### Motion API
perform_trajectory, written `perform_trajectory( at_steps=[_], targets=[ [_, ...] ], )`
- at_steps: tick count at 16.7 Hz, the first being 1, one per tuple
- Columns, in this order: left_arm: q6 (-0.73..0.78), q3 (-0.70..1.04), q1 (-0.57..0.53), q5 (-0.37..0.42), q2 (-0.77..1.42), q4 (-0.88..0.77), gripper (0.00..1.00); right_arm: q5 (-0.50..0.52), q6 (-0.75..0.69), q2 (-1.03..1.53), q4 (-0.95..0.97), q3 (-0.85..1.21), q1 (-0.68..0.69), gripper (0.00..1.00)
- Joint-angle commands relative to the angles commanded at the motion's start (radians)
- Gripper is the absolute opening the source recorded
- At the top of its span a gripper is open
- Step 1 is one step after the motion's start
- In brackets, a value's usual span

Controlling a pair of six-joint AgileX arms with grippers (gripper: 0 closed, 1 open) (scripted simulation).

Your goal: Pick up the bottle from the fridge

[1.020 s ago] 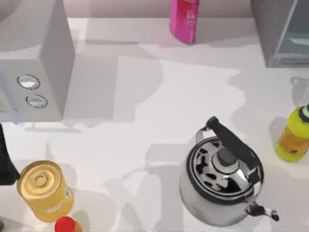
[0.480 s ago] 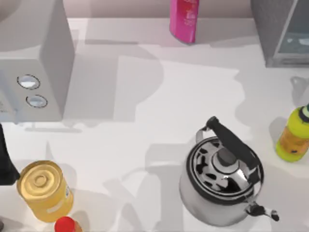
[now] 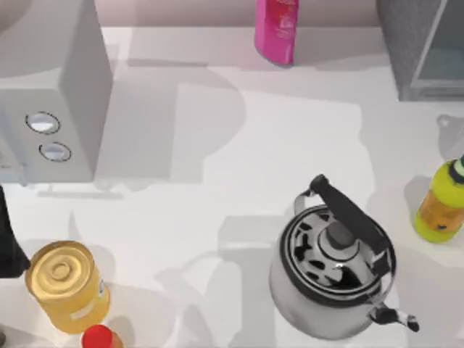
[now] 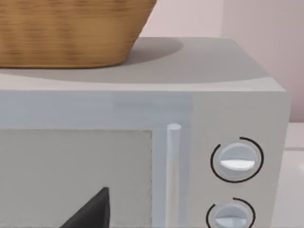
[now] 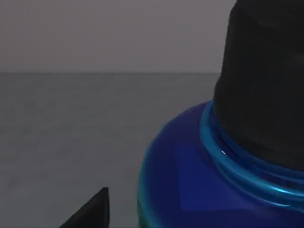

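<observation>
My right wrist camera sits close to a blue bottle (image 5: 190,175) with a black cap (image 5: 266,76); from above I see the fridge (image 3: 424,47) corner. Whether either claw is spread or pressed together, I cannot tell.

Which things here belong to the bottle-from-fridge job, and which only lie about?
Job: fridge; blue bottle with black cap, close before the right wrist camera.

Lying about: kettle; pink bottle; yellow-green bottle; yellow can; dial box; basket.

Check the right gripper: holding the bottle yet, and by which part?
Cannot be told. The right wrist view has a blue bottle with a black cap very close, against a dim grey surround, but no finger contact is visible.
</observation>
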Motion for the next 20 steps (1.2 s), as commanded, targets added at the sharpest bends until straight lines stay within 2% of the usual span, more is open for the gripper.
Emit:
perform_trajectory(
  at_steps=[5,18,20],
  targets=[
    [0.000,0.000,0.000,0.000,0.000,0.000,1.00,0.003,0.001,0.012,0.002,0.010,0.003,1.00],
    [0.000,0.000,0.000,0.000,0.000,0.000,1.00,0.003,0.001,0.012,0.002,0.010,0.003,0.02],
    [0.000,0.000,0.000,0.000,0.000,0.000,1.00,0.003,0.001,0.012,0.002,0.010,0.003,0.00]
  ],
)
